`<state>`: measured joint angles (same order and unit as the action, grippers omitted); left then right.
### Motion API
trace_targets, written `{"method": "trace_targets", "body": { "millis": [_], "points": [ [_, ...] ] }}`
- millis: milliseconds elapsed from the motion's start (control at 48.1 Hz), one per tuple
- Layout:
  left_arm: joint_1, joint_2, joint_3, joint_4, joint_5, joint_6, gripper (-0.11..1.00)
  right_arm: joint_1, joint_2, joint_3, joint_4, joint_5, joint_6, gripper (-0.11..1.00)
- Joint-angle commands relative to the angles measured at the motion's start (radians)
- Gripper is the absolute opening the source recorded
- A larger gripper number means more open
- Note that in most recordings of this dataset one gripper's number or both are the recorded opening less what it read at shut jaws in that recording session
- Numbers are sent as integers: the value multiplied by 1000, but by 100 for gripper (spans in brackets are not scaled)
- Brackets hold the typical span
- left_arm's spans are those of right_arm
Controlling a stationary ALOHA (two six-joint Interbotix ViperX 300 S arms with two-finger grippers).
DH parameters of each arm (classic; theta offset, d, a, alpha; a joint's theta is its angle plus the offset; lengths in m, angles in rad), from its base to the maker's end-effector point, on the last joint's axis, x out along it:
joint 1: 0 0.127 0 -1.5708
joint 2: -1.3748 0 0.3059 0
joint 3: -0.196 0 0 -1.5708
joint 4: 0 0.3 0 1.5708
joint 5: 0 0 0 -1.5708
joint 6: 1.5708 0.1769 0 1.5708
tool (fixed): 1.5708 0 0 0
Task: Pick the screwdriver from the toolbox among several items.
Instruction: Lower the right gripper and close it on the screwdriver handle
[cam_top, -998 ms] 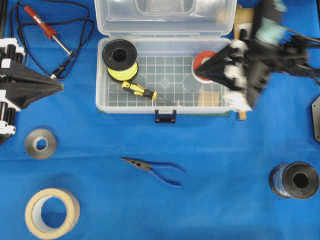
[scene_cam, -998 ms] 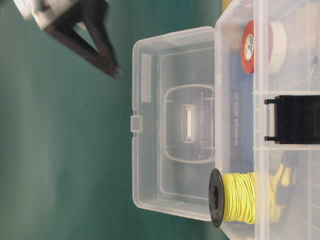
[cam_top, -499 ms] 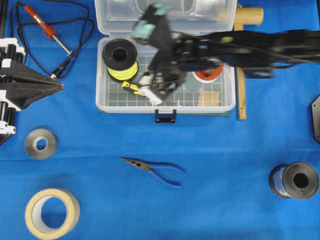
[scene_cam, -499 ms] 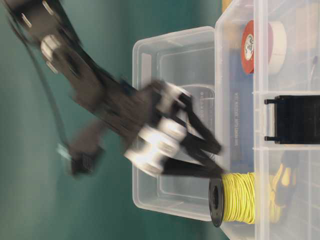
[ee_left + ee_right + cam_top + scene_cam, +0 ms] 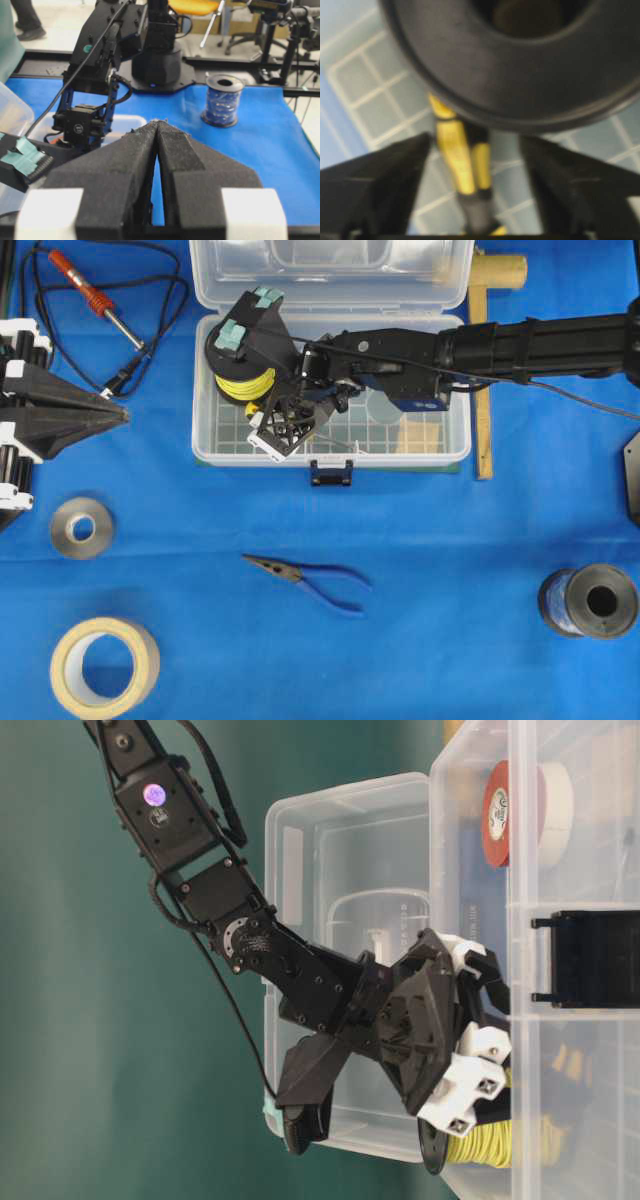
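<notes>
The screwdriver lies on the grid floor of the clear toolbox [image 5: 230, 447]. In the right wrist view its yellow-and-black handle [image 5: 462, 160] runs between my fingers, with a gap on each side. From overhead only its thin shaft [image 5: 336, 444] and a yellow bit of its handle show beside my right gripper [image 5: 283, 426]. My right gripper [image 5: 475, 147] is open and low in the box's left part, next to the yellow wire spool [image 5: 238, 383]. It also shows in the table-level view [image 5: 495, 1020]. My left gripper [image 5: 120, 415] is shut and empty at the table's left edge, seen too in its own wrist view [image 5: 158, 125].
The spool's black flange [image 5: 520, 60] hangs just ahead of my right fingers. The open lid [image 5: 330, 270] stands behind the box. Red tape [image 5: 497, 812] sits in the box. On the cloth lie blue pliers [image 5: 310, 578], a soldering iron [image 5: 90, 295], tape rolls [image 5: 82, 527] [image 5: 105, 665] and a blue spool [image 5: 590, 600].
My right arm swung from the box's right end across to its left part and came down over the screwdriver. The left arm has not moved.
</notes>
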<state>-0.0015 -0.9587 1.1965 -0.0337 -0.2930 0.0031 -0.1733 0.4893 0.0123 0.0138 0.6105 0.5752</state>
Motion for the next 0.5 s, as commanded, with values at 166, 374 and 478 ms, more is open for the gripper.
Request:
{"method": "trace_targets", "body": {
  "millis": [166, 374, 478],
  "points": [
    [8, 0, -9, -2, 3, 2, 0, 21, -12, -14, -2, 8, 6, 52],
    [9, -5, -11, -2, 8, -5, 0, 23, -103, -14, -6, 54, 2, 36],
    [9, -8, -11, -2, 11, -5, 0, 23, -179, -14, -12, 98, 2, 35]
  ]
}}
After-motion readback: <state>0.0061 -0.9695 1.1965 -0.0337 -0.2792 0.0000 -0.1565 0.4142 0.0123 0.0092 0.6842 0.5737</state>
